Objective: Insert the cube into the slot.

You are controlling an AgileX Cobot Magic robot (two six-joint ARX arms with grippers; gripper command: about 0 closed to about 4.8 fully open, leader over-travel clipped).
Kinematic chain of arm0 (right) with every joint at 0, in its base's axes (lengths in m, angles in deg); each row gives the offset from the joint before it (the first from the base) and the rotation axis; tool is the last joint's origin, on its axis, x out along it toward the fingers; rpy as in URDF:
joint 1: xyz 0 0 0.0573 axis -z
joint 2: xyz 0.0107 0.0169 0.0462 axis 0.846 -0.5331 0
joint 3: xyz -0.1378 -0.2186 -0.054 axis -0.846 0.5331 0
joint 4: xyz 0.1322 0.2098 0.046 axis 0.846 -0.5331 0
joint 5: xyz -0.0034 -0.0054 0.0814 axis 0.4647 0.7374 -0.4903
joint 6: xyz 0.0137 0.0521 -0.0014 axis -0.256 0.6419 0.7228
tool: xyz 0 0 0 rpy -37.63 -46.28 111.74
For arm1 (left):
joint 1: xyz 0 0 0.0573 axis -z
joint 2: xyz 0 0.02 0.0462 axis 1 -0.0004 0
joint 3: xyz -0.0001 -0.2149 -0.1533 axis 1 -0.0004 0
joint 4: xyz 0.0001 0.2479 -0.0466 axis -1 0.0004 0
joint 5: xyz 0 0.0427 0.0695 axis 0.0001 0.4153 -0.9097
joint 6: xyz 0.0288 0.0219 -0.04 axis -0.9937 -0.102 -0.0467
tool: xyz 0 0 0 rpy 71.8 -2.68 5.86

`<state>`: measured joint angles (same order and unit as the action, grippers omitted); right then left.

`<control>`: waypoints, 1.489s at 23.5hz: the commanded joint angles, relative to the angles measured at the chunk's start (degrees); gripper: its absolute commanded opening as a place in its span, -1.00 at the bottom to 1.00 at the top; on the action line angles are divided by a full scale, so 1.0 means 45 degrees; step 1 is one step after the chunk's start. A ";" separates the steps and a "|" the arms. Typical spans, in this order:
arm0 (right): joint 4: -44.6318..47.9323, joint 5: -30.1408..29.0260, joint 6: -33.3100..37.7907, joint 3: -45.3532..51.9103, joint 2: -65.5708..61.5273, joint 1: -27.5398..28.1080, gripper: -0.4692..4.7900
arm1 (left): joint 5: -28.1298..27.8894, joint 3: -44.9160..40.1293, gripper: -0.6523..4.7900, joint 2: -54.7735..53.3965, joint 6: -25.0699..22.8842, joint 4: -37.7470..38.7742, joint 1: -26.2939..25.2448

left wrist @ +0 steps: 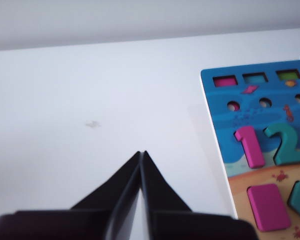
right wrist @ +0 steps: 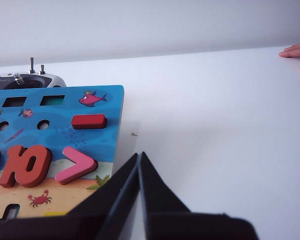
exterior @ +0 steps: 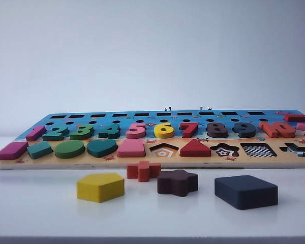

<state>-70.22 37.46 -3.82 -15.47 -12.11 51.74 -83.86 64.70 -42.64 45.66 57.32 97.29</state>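
The cube (exterior: 246,191), a flat navy-blue square block, lies on the white table in front of the puzzle board (exterior: 142,161), at the right of the exterior view. The slot (exterior: 258,150), a square cut-out with a checkerboard floor, is in the board's front row just behind it. Neither gripper shows in the exterior view. In its wrist view my left gripper (left wrist: 142,153) is shut and empty over bare table beside the board's (left wrist: 215,130) corner by the number 1. My right gripper (right wrist: 139,155) is shut and empty beside the board's (right wrist: 117,120) edge near the pink arrow piece.
A yellow pentagon block (exterior: 100,186), an orange cross piece (exterior: 143,171) and a dark brown star block (exterior: 177,182) lie loose in front of the board. A remote controller (right wrist: 25,80) sits behind the board. A person's fingers (right wrist: 297,51) rest on the table's far side.
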 commanded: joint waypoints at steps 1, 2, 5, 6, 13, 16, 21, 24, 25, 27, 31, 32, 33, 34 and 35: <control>0.0209 0.0044 -0.0039 0.0000 0.0034 -0.0010 -0.84 | -0.0034 0.1161 -0.74 -0.1069 -0.0078 -0.0199 -0.0019; 0.0180 0.0039 -0.0039 0.0000 0.0034 -0.0015 -0.84 | -0.0034 0.1515 -0.74 -0.1370 -0.0078 -0.0165 -0.0010; 0.0049 0.0039 -0.0039 0.0000 0.0034 -0.0010 -0.84 | -0.0034 0.2633 -0.74 -0.2288 -0.0034 0.0117 0.0160; 0.0010 0.0044 -0.0039 0.0000 0.0034 -0.0015 -0.84 | -0.0029 0.3016 -0.74 -0.2574 -0.0039 0.0340 0.0267; -0.0034 0.0044 -0.0039 0.0000 0.0034 -0.0015 -0.84 | -0.0039 0.6397 -0.74 -0.4692 -0.0044 0.3162 0.1817; -0.0039 0.0044 -0.0039 0.0000 0.0034 -0.0015 -0.84 | -0.0029 0.7504 -0.74 -0.5270 -0.0039 0.4090 0.2550; -0.0049 0.0044 -0.0039 0.0000 0.0034 -0.0015 -0.84 | 0.0180 0.8422 -0.74 -0.5450 0.0534 0.5474 0.3866; -0.0092 0.0039 -0.0039 0.0000 0.0034 -0.0015 -0.84 | 0.0675 0.8602 -0.74 -0.5435 0.0743 0.6557 0.4507; -0.0136 0.0039 -0.0039 0.0000 0.0034 -0.0015 -0.84 | 0.0811 0.8636 -0.74 -0.5435 0.0738 0.6795 0.4643; -0.0379 0.0039 0.0015 0.0000 0.0034 -0.0015 -0.84 | 0.1069 0.8660 -0.74 -0.5435 0.0738 0.7232 0.5367; -0.0432 0.0039 0.0015 0.0000 0.0034 -0.0015 -0.84 | 0.1107 0.8660 -0.74 -0.5435 0.0855 0.7198 0.5897; -0.0432 0.0039 0.0015 0.0000 0.0034 -0.0015 -0.84 | 0.1127 0.8660 -0.74 -0.5445 0.0899 0.7198 0.5969; -0.0447 0.0092 0.0063 0.0000 0.0034 -0.0015 -0.84 | 0.1122 0.8660 -0.74 -0.5474 0.0981 0.7179 0.6057; -0.0466 0.0277 0.0223 0.0000 0.0034 -0.0010 -0.84 | 0.1175 0.8660 -0.74 -0.5537 0.1001 0.7155 0.6139; -0.0515 0.0636 0.0515 0.0000 0.0034 -0.0010 -0.84 | 0.1171 0.8660 -0.74 -0.5586 0.1025 0.7150 0.6212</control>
<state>-72.49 37.96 -3.45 -15.47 -12.11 51.74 -79.00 103.28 -67.25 49.66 90.34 124.87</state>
